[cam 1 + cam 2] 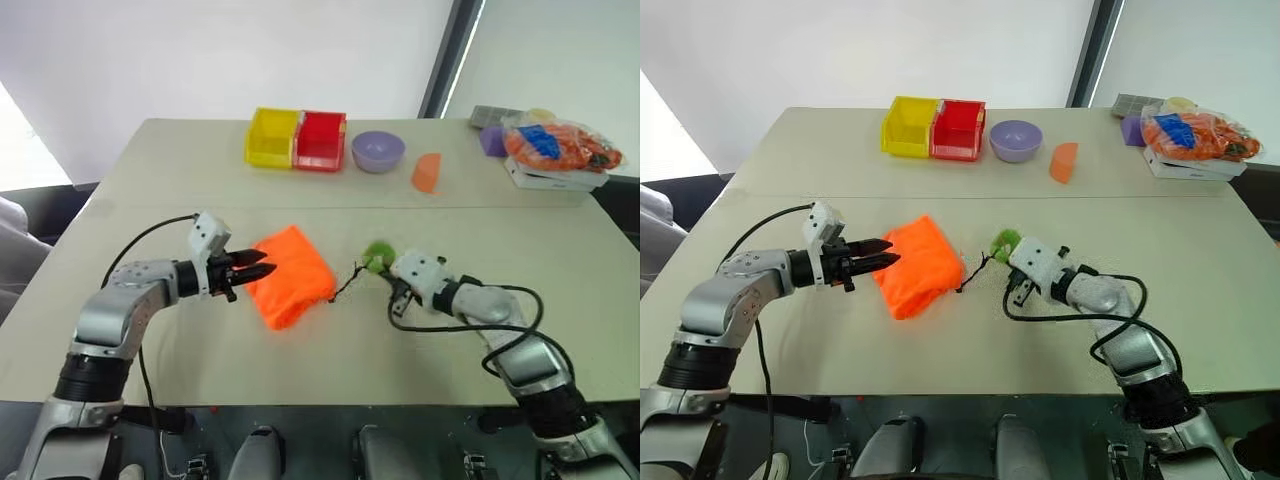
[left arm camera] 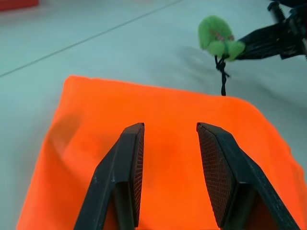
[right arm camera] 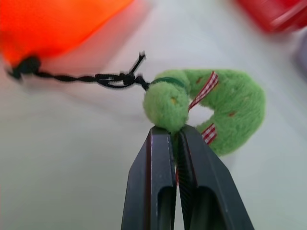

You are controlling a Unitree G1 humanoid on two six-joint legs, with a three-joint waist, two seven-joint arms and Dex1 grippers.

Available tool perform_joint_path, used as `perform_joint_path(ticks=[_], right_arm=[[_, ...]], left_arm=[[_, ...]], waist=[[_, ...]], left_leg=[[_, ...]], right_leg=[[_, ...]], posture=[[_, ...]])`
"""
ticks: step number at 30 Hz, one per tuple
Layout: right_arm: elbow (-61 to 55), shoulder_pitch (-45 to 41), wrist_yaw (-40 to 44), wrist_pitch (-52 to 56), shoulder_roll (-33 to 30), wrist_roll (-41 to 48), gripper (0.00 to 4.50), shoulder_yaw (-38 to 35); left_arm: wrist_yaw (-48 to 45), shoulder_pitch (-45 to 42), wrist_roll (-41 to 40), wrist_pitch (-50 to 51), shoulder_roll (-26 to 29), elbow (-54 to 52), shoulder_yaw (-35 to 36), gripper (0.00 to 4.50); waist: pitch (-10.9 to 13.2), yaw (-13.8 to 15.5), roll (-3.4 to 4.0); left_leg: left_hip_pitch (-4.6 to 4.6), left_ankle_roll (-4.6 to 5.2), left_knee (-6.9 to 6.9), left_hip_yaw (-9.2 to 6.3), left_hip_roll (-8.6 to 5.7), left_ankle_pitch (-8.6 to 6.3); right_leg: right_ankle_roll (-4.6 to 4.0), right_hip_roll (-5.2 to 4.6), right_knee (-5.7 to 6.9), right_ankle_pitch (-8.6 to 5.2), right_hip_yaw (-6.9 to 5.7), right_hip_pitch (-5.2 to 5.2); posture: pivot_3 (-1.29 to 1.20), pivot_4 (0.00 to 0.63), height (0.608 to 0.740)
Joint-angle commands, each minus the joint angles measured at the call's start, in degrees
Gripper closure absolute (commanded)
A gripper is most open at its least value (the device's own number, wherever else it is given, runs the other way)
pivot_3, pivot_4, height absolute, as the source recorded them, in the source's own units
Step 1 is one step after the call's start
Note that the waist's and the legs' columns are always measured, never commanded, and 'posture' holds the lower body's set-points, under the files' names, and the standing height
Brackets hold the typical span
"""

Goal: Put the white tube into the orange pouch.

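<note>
The orange pouch (image 1: 290, 275) lies flat in the middle of the table. Its thin black cord (image 3: 72, 76) runs right to a green fuzzy ball (image 1: 376, 257). My left gripper (image 1: 262, 268) hovers at the pouch's left edge, open, and in the left wrist view its fingers (image 2: 132, 163) stand apart over the orange fabric (image 2: 158, 110) with nothing between them. My right gripper (image 3: 173, 132) is shut on the green fuzzy ball (image 3: 168, 108), pinching its near end. The white tube is out of view.
Along the table's far side stand a yellow bin (image 1: 272, 137), a red bin (image 1: 320, 140), a purple bowl (image 1: 378, 151) and an orange wedge block (image 1: 427, 172). At the far right corner a clear bag of orange items (image 1: 560, 147) lies on a white box.
</note>
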Motion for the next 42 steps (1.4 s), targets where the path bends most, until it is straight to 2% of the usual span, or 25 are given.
perform_joint_path(ticks=[1,11,18,24,27,30,31,38,42], right_arm=[[-8.2,0.0,-0.6,4.1,-0.3,4.9,4.43,-7.2],[-12.4,-0.1,-3.1,10.4,0.5,12.1,4.43,-15.8],[-11.1,2.3,-4.0,9.8,-0.6,11.5,4.43,-15.3],[-10.9,3.0,-4.3,9.1,-0.1,11.6,4.43,-14.1],[-10.9,3.0,-4.3,8.8,0.3,11.6,4.5,-12.9],[-10.9,2.7,-4.4,8.6,0.5,11.8,4.5,-12.3],[-10.9,2.6,-4.6,8.5,0.6,11.8,4.5,-12.1],[-12.8,2.0,-5.5,9.0,1.0,12.1,4.5,-11.6],[-14.9,2.1,-6.2,9.8,1.0,12.8,4.5,-11.8]], left_arm=[[-0.8,-2.2,-0.3,-1.9,-0.7,0.1,0.0,2.66],[-2.7,-4.5,1.1,-3.3,-3.1,3.2,-3.1,2.66],[-4.0,-4.4,1.8,-3.8,-4.5,2.4,-6.0,2.66],[-5.0,-8.9,2.2,-4.5,-9.3,5.2,-8.9,2.66],[-8.9,-15.5,1.6,-4.2,-13.1,11.5,-11.0,1.82],[-10.2,-20.0,4.0,-6.7,-15.6,17.7,-12.6,0.32],[-10.6,-22.2,5.5,-8.2,-16.9,21.4,-13.7,0.04],[-15.4,-27.7,13.7,-18.0,-20.6,36.9,-19.0,0.04],[-16.9,-29.0,15.3,-20.0,-21.4,41.4,-18.6,0.04]], waist=[[0.0,0.0,0.0],[0.0,-0.1,-0.01],[0.0,0.0,-0.01],[0.0,0.1,-0.01],[0.0,0.1,-0.03],[0.0,-0.1,-0.02],[0.0,-0.2,-0.02],[0.0,-0.2,-0.02],[0.0,0.0,-0.02]], left_leg=[[0.01,0.0,0.05,0.0,0.0,0.0],[0.03,0.0,0.14,0.0,0.0,0.0],[0.02,0.0,0.15,0.0,0.0,0.0],[0.0,0.0,0.21,0.0,0.0,0.0],[0.0,0.0,0.27,-0.01,-0.01,0.0],[-0.01,0.0,0.29,0.0,-0.01,0.0],[0.0,0.01,0.29,0.0,-0.01,0.0],[0.0,0.07,0.21,-0.02,-0.01,-0.03],[-0.05,0.07,0.22,-0.04,-0.01,-0.03]], right_leg=[[0.0,0.0,0.05,-0.01,0.0,0.01],[-0.01,0.0,0.2,-0.01,0.01,-0.02],[-0.01,0.0,0.2,-0.02,0.01,0.0],[-0.01,0.0,0.21,-0.01,0.01,0.01],[-0.01,0.01,0.22,-0.02,0.0,0.04],[0.14,0.02,0.21,-0.11,0.01,0.06],[0.13,0.02,0.21,-0.1,0.01,0.06],[0.11,0.08,0.24,-0.08,0.02,-0.01],[0.11,0.08,0.24,-0.09,0.02,-0.04]], posture=[[0.0,0.15,0.74],[0.0,0.15,0.74],[0.0,0.15,0.74],[0.0,0.15,0.74],[0.0,0.15,0.74],[0.0,0.15,0.74],[0.0,0.15,0.74],[0.0,0.15,0.74],[0.0,0.15,0.74]])
